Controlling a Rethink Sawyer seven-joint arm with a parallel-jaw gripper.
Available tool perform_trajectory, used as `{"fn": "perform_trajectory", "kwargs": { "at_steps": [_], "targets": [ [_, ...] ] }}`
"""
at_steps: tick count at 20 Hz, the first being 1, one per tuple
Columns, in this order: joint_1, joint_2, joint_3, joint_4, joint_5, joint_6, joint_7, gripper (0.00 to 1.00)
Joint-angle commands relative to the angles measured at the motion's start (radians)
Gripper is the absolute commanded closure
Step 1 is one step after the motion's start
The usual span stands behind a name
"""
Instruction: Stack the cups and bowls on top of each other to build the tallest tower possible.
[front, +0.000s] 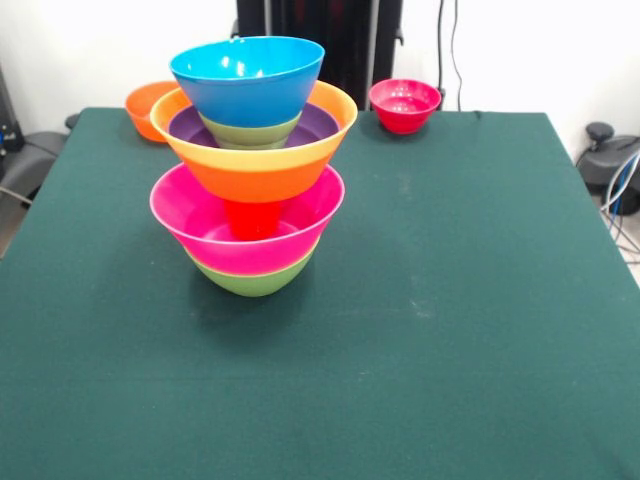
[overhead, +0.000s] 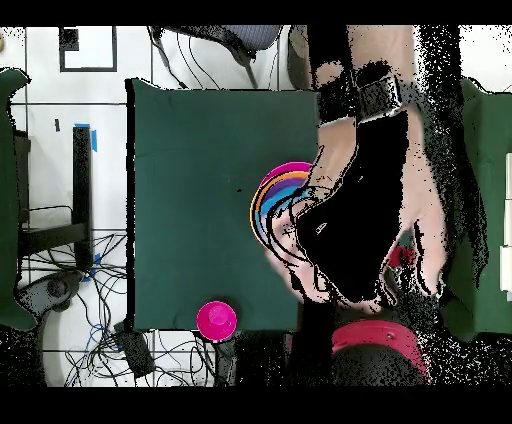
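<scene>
You have open cloth along the near edge and right side; the tower (left of centre) blocks passage.

A dark green cloth-covered rectangular counter fills most of the front view. Beyond its far edge stands a plain white wall, with thin black cables hanging down it. Off the counter's left edge sits a grey and black chair base; off its right edge lie a black round fitting and pale looping wires.

From overhead, the counter rests on a white tiled floor. A strip of blue tape lies beside its edge, and tangled black cords spread near one corner.
</scene>
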Motion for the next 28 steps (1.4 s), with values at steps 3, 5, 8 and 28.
{"fn": "perform_trajectory", "kwargs": {
  "at_steps": [3,5,8,28],
  "targets": [
    [0.039,0.006,-0.073,0.247,0.037,0.061,-0.243,1.0],
    [0.04,0.008,-0.071,0.248,0.043,0.057,-0.248,1.0],
    [0.043,0.01,-0.072,0.252,0.054,0.052,-0.26,1.0],
    [0.051,0.02,-0.064,0.282,0.117,-0.005,-0.321,1.0]
  ]
}}
